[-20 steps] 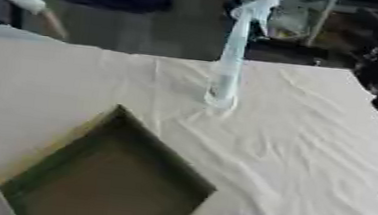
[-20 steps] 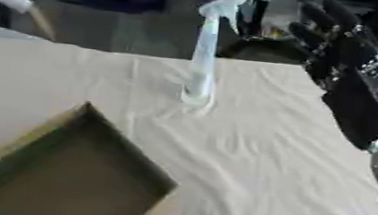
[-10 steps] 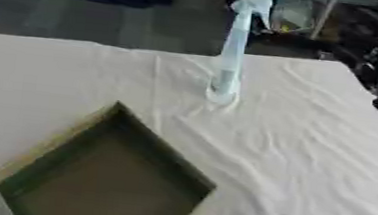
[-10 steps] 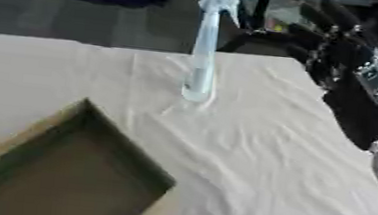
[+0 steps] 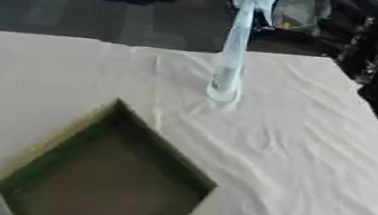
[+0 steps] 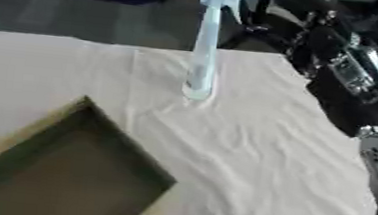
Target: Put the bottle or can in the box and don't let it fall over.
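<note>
Your right hand (image 6: 337, 70) hangs at the far right, level with the bottle's upper half and well apart from it. It holds nothing. Fingers (image 6: 310, 39) are blurred against the dark background; you cannot tell whether they are spread or curled. Left hand is not in view.

The bottle (image 5: 230, 58) stands upright on the white cloth of the bench (image 5: 308, 182), toward the far edge, near the middle. It is pale, see-through, tall and very thin, with a trigger spray head on top. Long axis runs straight up. The nozzle points right in the right eye view.

The box (image 5: 111, 172) sits near left, open top, dark inside, one corner turned toward the bottle. Nothing visible in it. Bottle and box are well apart.

Risks from here, as a judgement:
- Tall, narrow, small foot: a brush from a finger high on the neck would likely tip it.
- The cloth is wrinkled around the base; dragging the bottle could catch the foot in a fold.
- Box walls stand up: carry the base clear over the rim, or it trips.
- Release it tilted and it will likely fall.
</note>
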### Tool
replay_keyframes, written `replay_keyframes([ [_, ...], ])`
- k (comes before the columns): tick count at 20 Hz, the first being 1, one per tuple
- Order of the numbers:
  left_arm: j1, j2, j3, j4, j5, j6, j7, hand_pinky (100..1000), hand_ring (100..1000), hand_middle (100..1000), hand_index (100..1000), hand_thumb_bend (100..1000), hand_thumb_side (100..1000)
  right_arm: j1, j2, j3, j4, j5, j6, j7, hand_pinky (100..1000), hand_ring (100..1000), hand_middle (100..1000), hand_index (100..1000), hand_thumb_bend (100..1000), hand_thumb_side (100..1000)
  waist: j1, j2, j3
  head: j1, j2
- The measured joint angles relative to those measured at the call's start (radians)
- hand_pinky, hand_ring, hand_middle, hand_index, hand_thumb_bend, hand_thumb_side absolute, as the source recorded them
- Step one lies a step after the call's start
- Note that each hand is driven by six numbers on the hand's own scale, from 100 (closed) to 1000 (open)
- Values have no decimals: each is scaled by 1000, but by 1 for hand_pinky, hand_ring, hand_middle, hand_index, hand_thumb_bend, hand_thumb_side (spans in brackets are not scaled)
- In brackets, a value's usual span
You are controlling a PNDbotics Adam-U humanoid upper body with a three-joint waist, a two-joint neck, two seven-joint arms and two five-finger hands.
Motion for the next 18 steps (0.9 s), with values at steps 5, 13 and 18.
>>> replay_keyframes([
  [5,5,0,0,0,-1,4,-3,962,1000,944,725,124,744,-39,-13,35,0,37,79,-23,1000,1000,1000,1000,100,523,-5,-1,-1,-4,7],
  [13,16,0,0,0,-2,12,-5,962,1000,946,724,124,746,-95,-27,106,47,42,175,-17,1000,1000,1000,1000,100,572,-11,-11,-7,-9,20],
  [18,18,0,0,0,-5,19,-7,962,1000,947,724,124,748,-115,-21,146,117,55,179,-4,1000,1000,1000,1000,100,618,-11,-12,-8,-10,24],
])
